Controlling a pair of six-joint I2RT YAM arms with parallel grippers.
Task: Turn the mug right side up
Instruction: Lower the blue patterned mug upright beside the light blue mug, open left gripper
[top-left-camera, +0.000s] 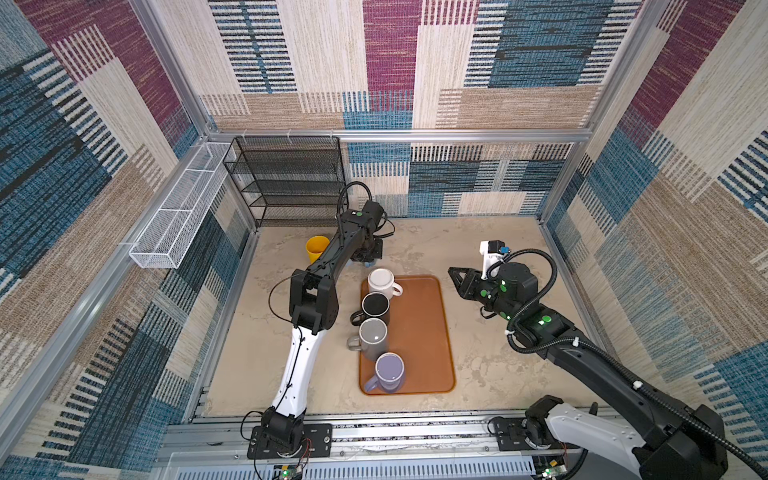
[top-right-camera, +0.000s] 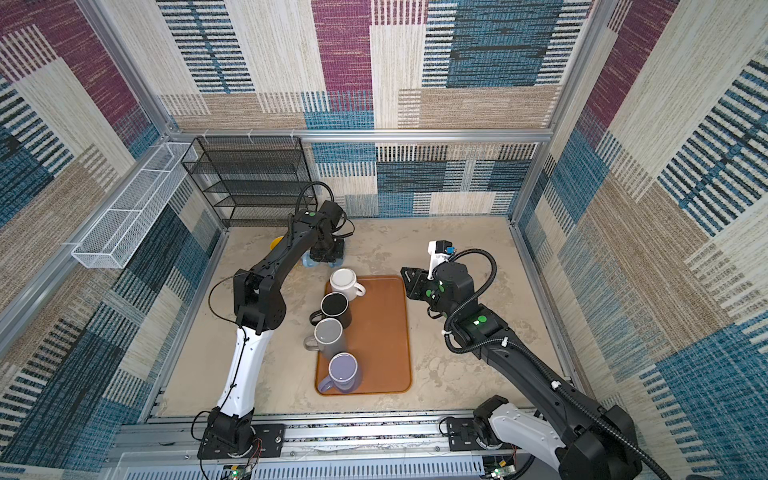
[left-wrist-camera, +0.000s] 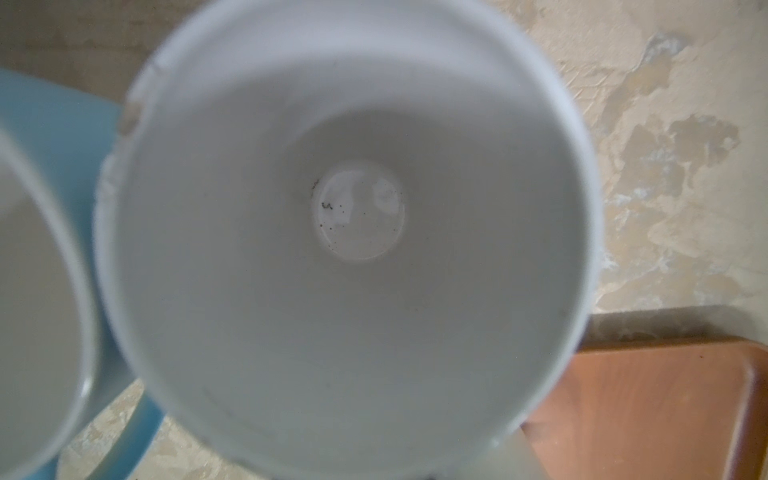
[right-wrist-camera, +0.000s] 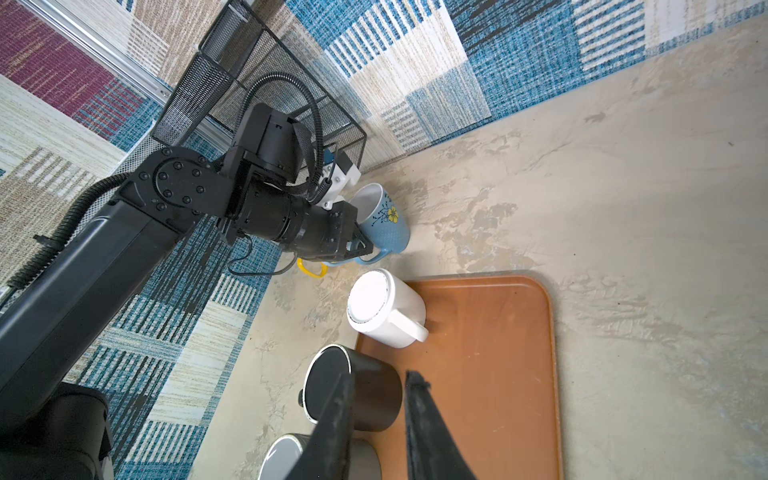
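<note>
The blue mug (right-wrist-camera: 384, 224) with a yellow flower stands mouth up on the table just behind the tray, between it and the black rack. My left gripper (right-wrist-camera: 361, 246) is shut on its handle. The left wrist view looks straight down into the mug's white inside (left-wrist-camera: 357, 208), and the gripper's own fingers are out of frame there. In both top views the left gripper (top-left-camera: 365, 253) (top-right-camera: 328, 251) covers most of the mug. My right gripper (top-left-camera: 451, 271) (right-wrist-camera: 380, 376) hangs open and empty over the tray's right edge, pointing towards the mugs.
The brown tray (top-left-camera: 419, 332) carries a white mug (top-left-camera: 381, 281), a black mug (top-left-camera: 375, 305), a grey mug (top-left-camera: 373, 334) and a purple mug (top-left-camera: 390, 370), all base up. A yellow mug (top-left-camera: 316, 248) and a pale blue mug (top-right-camera: 308, 261) stand near the black rack (top-left-camera: 286, 183).
</note>
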